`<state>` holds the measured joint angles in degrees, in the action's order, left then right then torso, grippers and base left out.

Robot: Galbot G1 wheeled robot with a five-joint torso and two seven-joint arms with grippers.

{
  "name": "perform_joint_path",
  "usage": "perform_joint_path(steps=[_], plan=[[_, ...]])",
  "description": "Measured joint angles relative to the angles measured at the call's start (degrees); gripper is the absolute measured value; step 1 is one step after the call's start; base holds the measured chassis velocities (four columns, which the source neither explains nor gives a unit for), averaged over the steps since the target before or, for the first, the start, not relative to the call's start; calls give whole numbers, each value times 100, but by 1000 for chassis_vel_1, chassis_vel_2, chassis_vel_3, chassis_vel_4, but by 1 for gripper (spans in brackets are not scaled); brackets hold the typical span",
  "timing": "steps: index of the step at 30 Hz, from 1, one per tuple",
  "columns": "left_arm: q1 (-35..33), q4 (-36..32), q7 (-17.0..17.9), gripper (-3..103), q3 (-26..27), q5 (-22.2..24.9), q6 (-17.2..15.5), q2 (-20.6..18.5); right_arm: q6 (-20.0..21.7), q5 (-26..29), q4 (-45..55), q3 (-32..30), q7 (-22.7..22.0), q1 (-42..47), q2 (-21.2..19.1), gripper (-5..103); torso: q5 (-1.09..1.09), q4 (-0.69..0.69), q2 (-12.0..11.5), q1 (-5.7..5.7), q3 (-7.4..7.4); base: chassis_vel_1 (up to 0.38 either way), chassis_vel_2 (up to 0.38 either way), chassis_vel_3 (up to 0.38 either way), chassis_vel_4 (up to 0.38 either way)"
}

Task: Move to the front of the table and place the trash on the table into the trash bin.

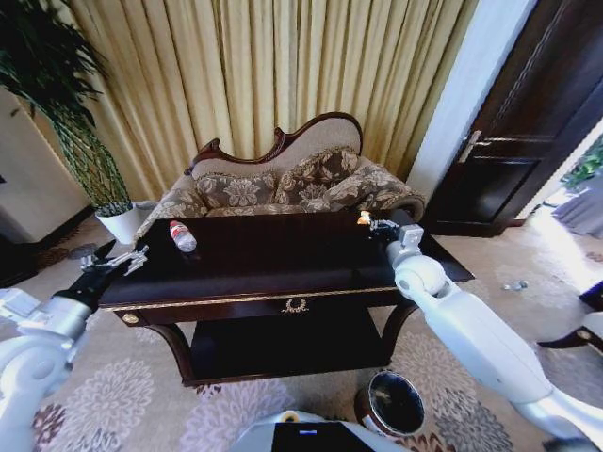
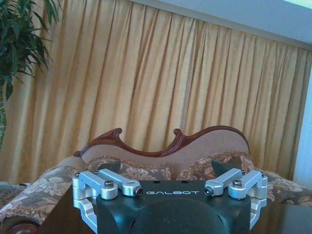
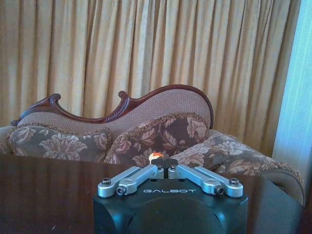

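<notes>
Our right pincer (image 1: 375,224) pinched on a small orange-white scrap of trash (image 3: 155,157) above the table (image 1: 283,259) at its far right, our left pincer (image 1: 115,261) spread wide off its left end, trash bin (image 1: 391,403) on the carpet beneath, plastic bottle (image 1: 182,235) lying at far left.

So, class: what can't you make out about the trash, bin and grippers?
Right wrist view: whether the right gripper grips the trash; its shut jaws cover the contact.
Head view: the trash bin's contents; its inside is too dark.
Left wrist view: the table below the left gripper; its body blocks it.
</notes>
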<state>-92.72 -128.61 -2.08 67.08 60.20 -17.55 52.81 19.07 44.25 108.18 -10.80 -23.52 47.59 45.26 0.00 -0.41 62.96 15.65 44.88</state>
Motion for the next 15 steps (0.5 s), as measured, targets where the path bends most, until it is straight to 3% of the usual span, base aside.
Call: perform_joint_path(steps=[7, 15], plan=[[-60, -76, 13, 100, 51, 21, -23, 9, -89, -101, 73, -55, 36, 233, 87, 0, 0, 1, -1, 1, 0, 105, -106, -91, 114], [-109, -161, 19, 100, 60, 5, -24, 51, -152, -173, 121, -135, 74, 384, 133, 0, 0, 0, 1, -2, -1, 198, -202, -221, 201]])
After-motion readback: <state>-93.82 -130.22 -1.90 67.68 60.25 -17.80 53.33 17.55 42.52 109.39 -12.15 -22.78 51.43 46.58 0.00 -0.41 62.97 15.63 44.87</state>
